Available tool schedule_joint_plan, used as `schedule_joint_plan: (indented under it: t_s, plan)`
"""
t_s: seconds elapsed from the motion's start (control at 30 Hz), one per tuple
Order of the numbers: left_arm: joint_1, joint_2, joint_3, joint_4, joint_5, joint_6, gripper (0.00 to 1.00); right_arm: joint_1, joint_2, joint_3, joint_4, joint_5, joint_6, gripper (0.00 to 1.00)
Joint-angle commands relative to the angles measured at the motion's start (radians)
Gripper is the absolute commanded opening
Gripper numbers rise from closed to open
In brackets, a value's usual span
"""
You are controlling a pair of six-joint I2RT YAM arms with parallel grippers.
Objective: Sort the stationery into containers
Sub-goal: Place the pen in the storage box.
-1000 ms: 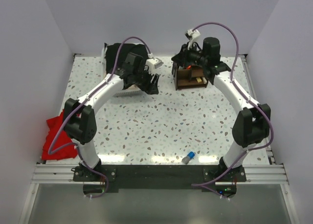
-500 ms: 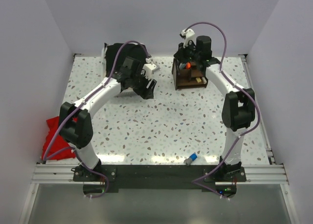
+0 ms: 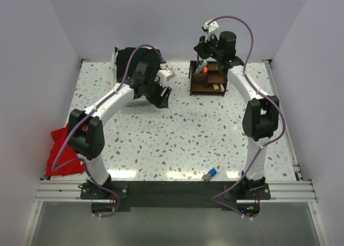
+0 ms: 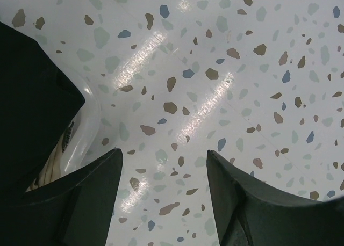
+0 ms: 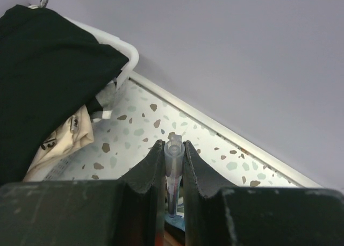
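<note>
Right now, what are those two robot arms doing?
The right gripper is pinching a pen over the brown wooden organiser at the back of the table. The left gripper hangs open and empty above the table beside a black cloth. A small sharpener lies near the front edge, not sorted yet.

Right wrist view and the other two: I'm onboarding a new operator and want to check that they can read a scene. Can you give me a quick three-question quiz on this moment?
1. True or false: the left gripper is open and empty.
2. What is the right gripper clamped on? A an eraser, B a pen, C a ruler.
3. Name the small loose item lying at the near edge of the table, close to the right arm's base.

Key: 1 true. 2 B. 3 the blue-grey sharpener.
</note>
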Motion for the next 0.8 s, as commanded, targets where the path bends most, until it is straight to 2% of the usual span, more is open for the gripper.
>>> schedule_joint_plan:
  t_s: [0.0, 0.17, 0.2, 0.23, 0.3, 0.33, 0.43, 0.5, 0.67, 0.73, 0.77]
  plan:
    - [0.007, 0.013, 0.053, 0.013, 0.033, 0.001, 0.69, -0.003, 0.023, 0.040, 0.064, 0.034, -0.006, 0.00]
    - [0.007, 0.013, 0.059, 0.016, 0.020, 0.003, 0.69, -0.003, 0.059, 0.047, 0.081, 0.063, -0.001, 0.00]
    - [0.007, 0.013, 0.058, 0.018, 0.010, 0.006, 0.69, -0.004, 0.063, 0.050, 0.083, 0.069, 0.002, 0.04]
    - [0.007, 0.013, 0.058, 0.016, -0.002, 0.008, 0.69, -0.003, 0.066, 0.053, 0.083, 0.072, 0.005, 0.14]
    - [0.007, 0.010, 0.058, 0.013, -0.011, 0.014, 0.69, -0.004, 0.066, 0.051, 0.083, 0.092, 0.012, 0.26]
    - [0.007, 0.008, 0.056, 0.015, -0.016, 0.012, 0.69, -0.003, 0.062, 0.047, 0.081, 0.098, 0.014, 0.35]
    - [0.007, 0.007, 0.059, 0.016, -0.017, 0.014, 0.69, -0.004, 0.042, 0.030, 0.074, 0.129, 0.012, 0.47]
    - [0.007, 0.005, 0.061, 0.019, -0.019, 0.014, 0.69, -0.004, 0.017, 0.019, 0.064, 0.135, 0.008, 0.51]
    - [0.007, -0.003, 0.067, 0.033, -0.051, 0.014, 0.69, -0.003, -0.076, -0.021, 0.028, 0.167, -0.023, 0.54]
    - [0.007, -0.012, 0.067, 0.041, -0.116, 0.015, 0.69, -0.006, -0.154, -0.067, -0.015, 0.149, -0.050, 0.56]
    - [0.007, -0.016, 0.064, 0.042, -0.146, 0.018, 0.69, -0.007, -0.183, -0.090, -0.028, 0.085, -0.107, 0.58]
